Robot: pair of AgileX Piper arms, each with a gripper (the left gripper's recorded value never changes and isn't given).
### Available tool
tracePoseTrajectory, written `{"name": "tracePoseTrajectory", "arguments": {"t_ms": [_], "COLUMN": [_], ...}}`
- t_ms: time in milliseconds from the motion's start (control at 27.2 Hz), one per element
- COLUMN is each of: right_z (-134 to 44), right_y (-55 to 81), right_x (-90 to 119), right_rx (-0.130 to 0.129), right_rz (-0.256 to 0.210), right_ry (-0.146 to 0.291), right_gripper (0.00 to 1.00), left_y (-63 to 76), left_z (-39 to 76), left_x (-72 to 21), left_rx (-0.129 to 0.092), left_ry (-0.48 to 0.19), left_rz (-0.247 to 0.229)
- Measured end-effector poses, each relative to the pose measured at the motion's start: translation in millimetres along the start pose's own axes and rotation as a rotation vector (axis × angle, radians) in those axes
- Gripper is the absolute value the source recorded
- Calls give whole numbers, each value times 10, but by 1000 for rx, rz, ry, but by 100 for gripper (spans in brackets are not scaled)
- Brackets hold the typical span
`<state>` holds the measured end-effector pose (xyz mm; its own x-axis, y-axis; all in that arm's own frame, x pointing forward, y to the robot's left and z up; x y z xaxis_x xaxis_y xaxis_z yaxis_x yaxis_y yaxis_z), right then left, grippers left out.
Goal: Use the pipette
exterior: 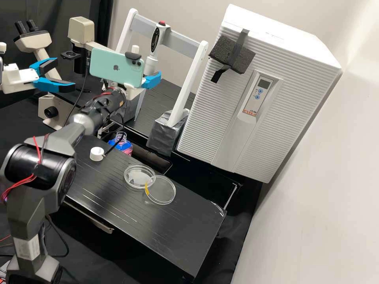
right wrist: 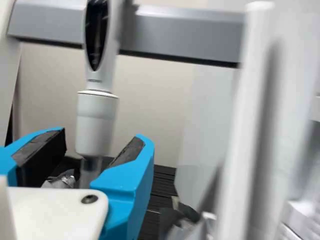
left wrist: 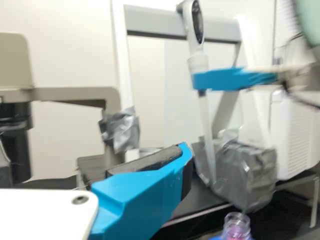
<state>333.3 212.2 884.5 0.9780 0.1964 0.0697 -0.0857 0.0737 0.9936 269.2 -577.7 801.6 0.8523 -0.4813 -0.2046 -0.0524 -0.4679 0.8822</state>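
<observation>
Upright on its white stand, the pipette hangs between the spread blue fingers of the right gripper. Left gripper: likewise spread, holding nothing, well apart, near the microscope.

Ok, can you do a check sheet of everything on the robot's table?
Surface: black ribbed bench top.
Job's things: white pipette hanging on grey-and-white stand; two clear round dishes together, yellow mark on the rim of one; small pink-liquid bottle, white round cap beside it.
Clutter: black foam block strapped on white ribbed machine.
Hands: right hand open around the pipette; left hand open, holding nothing.
Cables: red wires on dark grey near arm.
Surroundings: beige microscope, pale wall.
</observation>
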Motion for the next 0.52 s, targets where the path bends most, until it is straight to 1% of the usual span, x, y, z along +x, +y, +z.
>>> {"name": "tracePoseTrajectory", "arguments": {"t_ms": [37, 74, 110, 147, 184, 221, 258, 294, 331, 405, 478, 515], "right_z": [19, 83, 136, 180, 219, 262, 305, 334, 370, 406, 483, 530], "right_y": [45, 100, 112, 145, 182, 224, 239, 243, 232, 236, 191, 156], "right_x": [-74, -193, -269, -354, -425, -539, -624, -702, -769, -896, -1051, -1119], "right_rx": [11, 23, 30, 39, 44, 58, 60, 58, 52, 45, 33, 24], "right_rz": [23, 67, 87, 121, 160, 205, 234, 257, 270, 311, 334, 345], "right_ry": [8, 13, 9, 12, 15, 20, 20, 22, 20, 30, 27, 24], "right_gripper": [100, 100, 100, 100, 100, 100, 100, 100, 100, 100, 100, 100], "left_y": [-17, -27, -42, -62, -73, -94, -99, -122, -133, -151, -170, -179], "left_z": [3, 3, 9, 8, 12, 20, 30, 40, 59, 106, 151, 171], "left_x": [-44, -103, -149, -193, -229, -295, -334, -372, -411, -479, -553, -604], "left_rx": [10, 21, 25, 29, 36, 42, 46, 54, 68, 109, 141, 152], "left_ry": [20, 49, 64, 78, 96, 129, 144, 154, 168, 199, 209, 213], "left_rz": [1, 6, 5, 2, 5, 5, 7, 2, 13, 49, 87, 122]}}
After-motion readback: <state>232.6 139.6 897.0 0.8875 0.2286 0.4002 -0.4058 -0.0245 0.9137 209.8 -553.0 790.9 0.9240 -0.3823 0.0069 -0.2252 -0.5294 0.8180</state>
